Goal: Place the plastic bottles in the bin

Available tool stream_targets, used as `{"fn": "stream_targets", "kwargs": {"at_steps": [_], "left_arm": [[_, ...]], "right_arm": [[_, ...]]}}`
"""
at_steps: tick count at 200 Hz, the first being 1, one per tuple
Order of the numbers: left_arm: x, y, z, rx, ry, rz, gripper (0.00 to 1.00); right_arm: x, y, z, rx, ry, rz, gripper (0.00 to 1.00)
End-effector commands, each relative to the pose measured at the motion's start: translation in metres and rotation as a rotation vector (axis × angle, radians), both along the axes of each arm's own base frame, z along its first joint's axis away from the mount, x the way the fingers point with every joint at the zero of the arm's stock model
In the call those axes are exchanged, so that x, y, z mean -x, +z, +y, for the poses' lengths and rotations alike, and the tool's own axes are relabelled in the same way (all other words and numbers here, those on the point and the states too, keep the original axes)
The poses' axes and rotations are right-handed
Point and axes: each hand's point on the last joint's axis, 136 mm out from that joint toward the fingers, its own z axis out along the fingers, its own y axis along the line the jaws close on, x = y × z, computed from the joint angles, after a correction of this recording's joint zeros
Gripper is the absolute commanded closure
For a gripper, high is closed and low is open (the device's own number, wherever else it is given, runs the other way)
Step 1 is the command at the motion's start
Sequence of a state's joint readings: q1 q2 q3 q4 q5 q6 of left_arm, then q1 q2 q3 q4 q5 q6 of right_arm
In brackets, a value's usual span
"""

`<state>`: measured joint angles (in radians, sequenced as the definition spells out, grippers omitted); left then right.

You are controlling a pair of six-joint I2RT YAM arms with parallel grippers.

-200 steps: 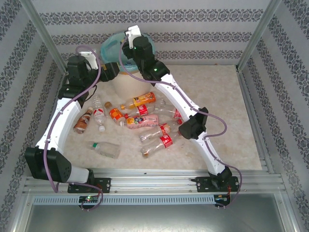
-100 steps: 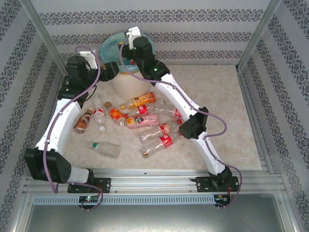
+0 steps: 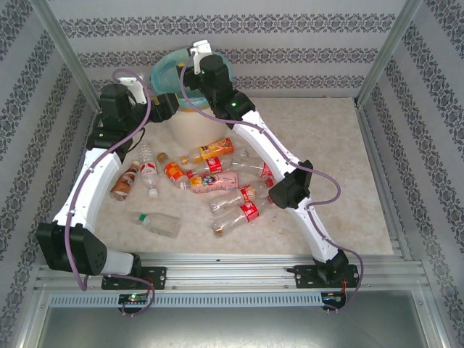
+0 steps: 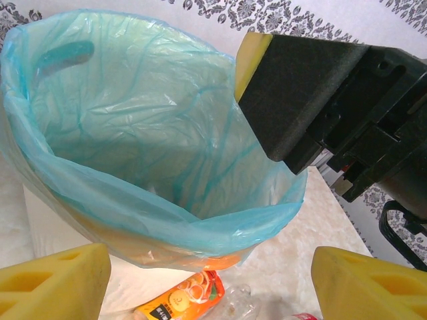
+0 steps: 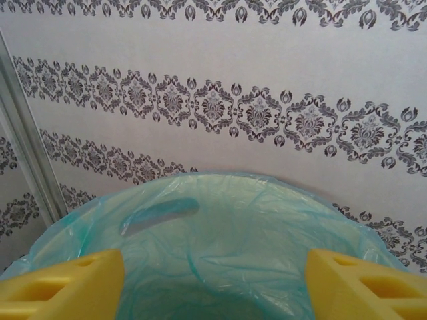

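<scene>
1. The left pincer [image 4: 210, 283] is released. In its wrist view the two yellow fingers [image 4: 57, 283] sit in the lower left and lower right corners, wide apart, with nothing between them.
2. Just beyond those fingers the bin [image 4: 167, 210] stands across the left and middle of the frame, its pale teal liner folded over the rim. Under the rim, at bottom centre, an orange-labelled bottle [image 4: 179, 303] lies on the table.
3. The right pincer [image 5: 213, 283] is released too. Its yellow fingers [image 5: 67, 283] stand in the bottom corners of its wrist view, and nothing is gripped between them.
4. Past those fingers the liner's open mouth spreads across the lower half of the frame, with the patterned wall [image 5: 213, 100] above it.
5. In the left wrist view, the right pincer's black body with one yellow pad hangs at upper right, over the bin's far rim.
6. From overhead, the left pincer is at upper left, just beside the bin's cream wall. The right pincer is at top centre, above the bin's mouth.
7. The plastic bottles [image 3: 217, 181] lie scattered on the table [image 3: 348, 188] in the middle of the overhead frame, below the bin and between the two arms.
8. An amber bottle [image 3: 125, 180] lies at the left beside the left arm, and a clear bottle [image 3: 156, 223] lies apart at lower left.
</scene>
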<state>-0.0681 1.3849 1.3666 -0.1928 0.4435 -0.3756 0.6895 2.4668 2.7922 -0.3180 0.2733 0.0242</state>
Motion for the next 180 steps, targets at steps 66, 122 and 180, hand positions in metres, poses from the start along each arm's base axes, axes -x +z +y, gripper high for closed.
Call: {"fn": "stream_targets", "kwargs": {"at_steps": [66,122,180], "left_arm": [[-0.002,0.005,0.004,-0.011,0.008,-0.027,0.21],[0.012,0.024,0.004,-0.074,0.008,-0.067,0.25],[0.085,0.024,-0.009,-0.172,-0.005,-0.024,0.25]], "right_arm": [[0.021,0.031,0.006,-0.068,0.075,-0.012,0.29],[0.072,0.071,-0.013,-0.108,0.175,0.076,0.33],[0.147,0.067,-0.052,-0.093,0.261,0.147,0.33]]}}
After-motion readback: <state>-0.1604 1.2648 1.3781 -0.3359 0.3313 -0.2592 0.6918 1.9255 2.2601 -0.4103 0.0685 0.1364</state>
